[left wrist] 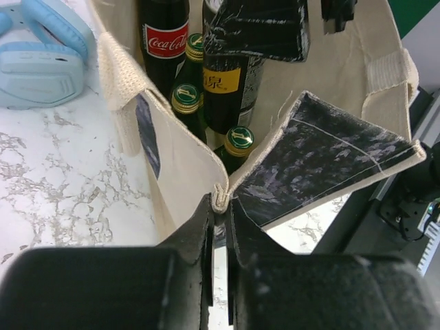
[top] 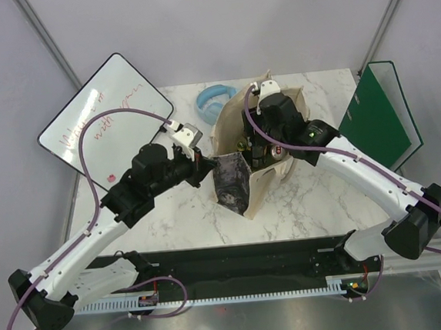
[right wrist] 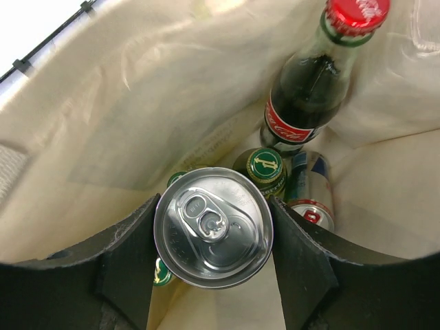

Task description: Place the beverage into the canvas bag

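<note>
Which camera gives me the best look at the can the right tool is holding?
Right wrist view: the silver can sits lid-up between the fingers of the right tool, inside the canvas bag above bottles. In the top view the right arm hides it; in the left wrist view I cannot pick it out.

You're in a robot lab cell: plain grey panel walls (top: 216, 26), marble-look table (top: 309, 203), handwritten whiteboard (top: 85, 123), green binder (top: 378, 112), black mounting rail (top: 236, 256) along your near edge.
</note>
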Robot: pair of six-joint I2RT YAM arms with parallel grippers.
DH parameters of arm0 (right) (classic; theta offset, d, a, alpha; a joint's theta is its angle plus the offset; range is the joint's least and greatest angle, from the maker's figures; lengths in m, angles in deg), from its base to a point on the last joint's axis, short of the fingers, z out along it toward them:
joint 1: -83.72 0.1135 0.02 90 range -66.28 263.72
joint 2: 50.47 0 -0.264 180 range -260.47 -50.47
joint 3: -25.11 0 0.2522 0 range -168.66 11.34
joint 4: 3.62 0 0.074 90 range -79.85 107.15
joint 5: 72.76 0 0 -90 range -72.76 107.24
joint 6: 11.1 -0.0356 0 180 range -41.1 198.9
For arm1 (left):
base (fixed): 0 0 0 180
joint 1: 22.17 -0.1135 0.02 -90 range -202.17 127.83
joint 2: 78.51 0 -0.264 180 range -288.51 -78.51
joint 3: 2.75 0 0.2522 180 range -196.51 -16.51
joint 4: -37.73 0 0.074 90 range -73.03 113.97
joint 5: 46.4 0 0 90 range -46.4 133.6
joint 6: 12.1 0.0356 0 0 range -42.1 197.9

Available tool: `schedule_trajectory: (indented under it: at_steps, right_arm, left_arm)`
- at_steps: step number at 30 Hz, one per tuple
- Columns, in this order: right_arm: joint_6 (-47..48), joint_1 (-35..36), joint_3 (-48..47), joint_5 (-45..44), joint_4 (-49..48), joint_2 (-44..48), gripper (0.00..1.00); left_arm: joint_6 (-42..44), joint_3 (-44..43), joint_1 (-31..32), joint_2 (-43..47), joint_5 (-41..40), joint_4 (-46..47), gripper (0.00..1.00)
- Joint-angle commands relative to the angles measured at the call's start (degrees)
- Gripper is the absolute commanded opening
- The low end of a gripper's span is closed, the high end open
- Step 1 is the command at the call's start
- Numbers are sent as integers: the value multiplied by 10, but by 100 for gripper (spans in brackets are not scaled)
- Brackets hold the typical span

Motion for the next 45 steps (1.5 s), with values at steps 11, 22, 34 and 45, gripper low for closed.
schedule_trajectory:
  at_steps: [11,22,34,45]
  right_arm:
    - [11,-20,120,36,-149,36,0]
    - [-4,-23,179,44,-188,15,0]
    - [-28,-23,212,57,-206,-20,32]
    - [-26,-23,134,49,-122,15,79]
  left_arm:
    - [27,-26,1,-12,37,27,2]
    - [32,-16,1,-7,39,27,2]
    - [34,-7,1,-2,43,33,2]
    - [33,-2,1,1,44,38,2]
